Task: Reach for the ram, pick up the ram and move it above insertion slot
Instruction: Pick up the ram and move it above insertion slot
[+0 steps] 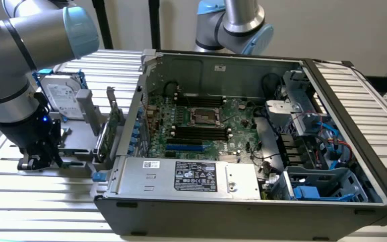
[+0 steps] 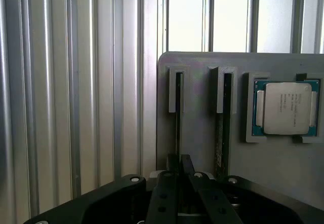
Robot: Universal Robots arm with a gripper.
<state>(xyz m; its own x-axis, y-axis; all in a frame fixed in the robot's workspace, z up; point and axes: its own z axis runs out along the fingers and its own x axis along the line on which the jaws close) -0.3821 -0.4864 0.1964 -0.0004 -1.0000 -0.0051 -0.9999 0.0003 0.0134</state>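
Observation:
The ram (image 2: 178, 117) stands on edge in a slot of the grey holder plate (image 2: 200, 97), seen as a thin dark-green line. My gripper (image 2: 180, 164) sits over its near end, the two black fingers (image 2: 172, 162) drawn together. In the exterior view the gripper (image 1: 38, 160) hangs low over the grey holder at that view's left, outside the computer case. The motherboard's black ram slots (image 1: 200, 132) lie inside the open case, apart from the gripper.
A second stick (image 2: 223, 122) stands in the neighbouring holder slot, and a processor chip (image 2: 286, 107) lies beside it. A silver hard drive (image 1: 62, 98) and a green expansion card (image 1: 115, 123) stand between my arm and the case wall (image 1: 138, 96). A second arm (image 1: 237, 27) stands behind the case.

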